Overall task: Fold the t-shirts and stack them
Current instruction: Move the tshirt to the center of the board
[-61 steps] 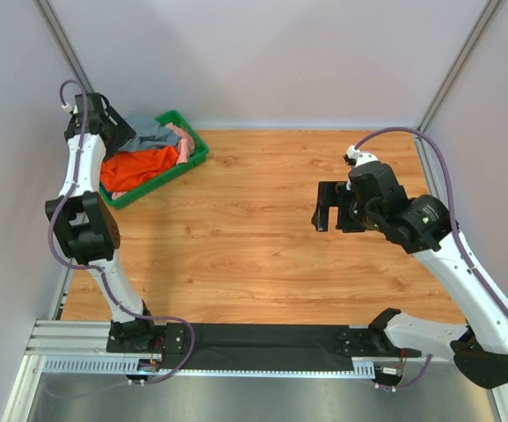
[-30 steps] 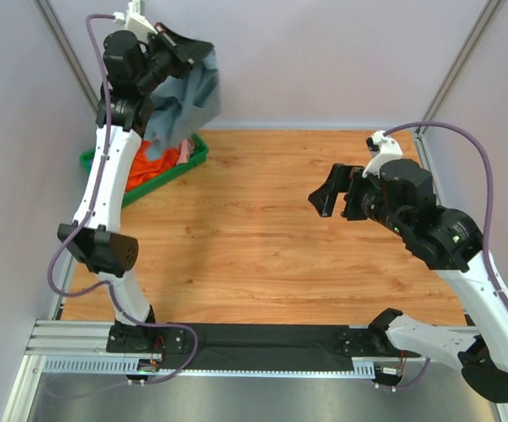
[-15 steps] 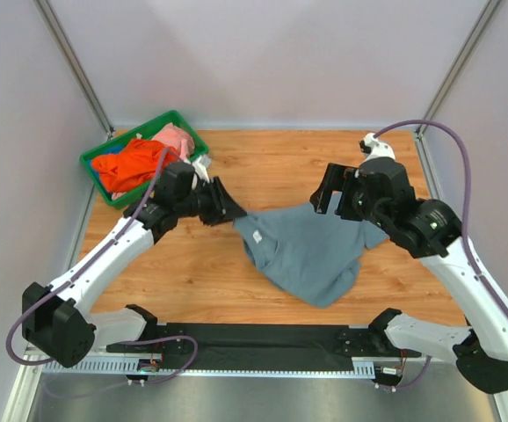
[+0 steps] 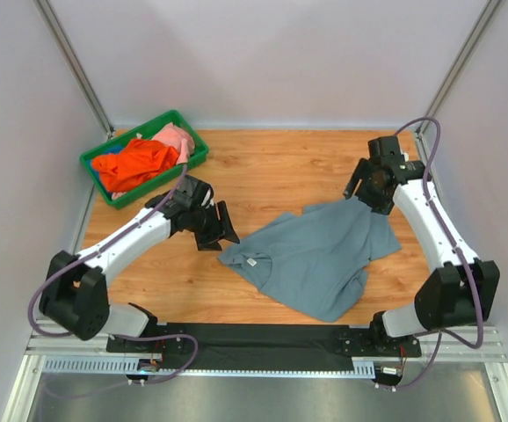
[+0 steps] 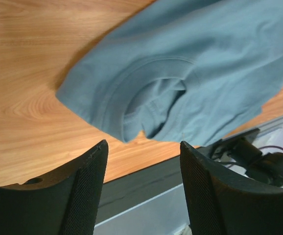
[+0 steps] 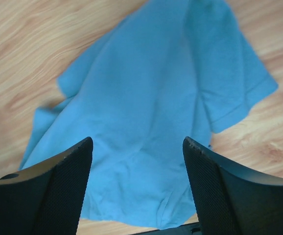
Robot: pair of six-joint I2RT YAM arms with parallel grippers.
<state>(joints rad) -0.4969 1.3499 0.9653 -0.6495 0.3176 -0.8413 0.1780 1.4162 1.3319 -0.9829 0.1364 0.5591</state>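
A slate grey-blue t-shirt [image 4: 315, 255] lies crumpled on the wooden table, its collar with a small white label [image 4: 251, 262] toward the left. It also shows in the left wrist view [image 5: 190, 73] and the right wrist view [image 6: 151, 122]. My left gripper [image 4: 221, 227] is open and empty just left of the collar. My right gripper [image 4: 359, 189] is open and empty above the shirt's far right corner. An orange t-shirt [image 4: 135, 164] and a pale pink one [image 4: 177, 139] lie in the bin.
A green plastic bin [image 4: 192, 158] stands at the back left of the table. A black rail [image 4: 263, 338] with the arm bases runs along the near edge. Grey walls close in the back and sides.
The left arm lifted the grey-blue shirt out of the bin, swung it to the middle of the table and let go. The right gripper moved to the shirt's far right corner.
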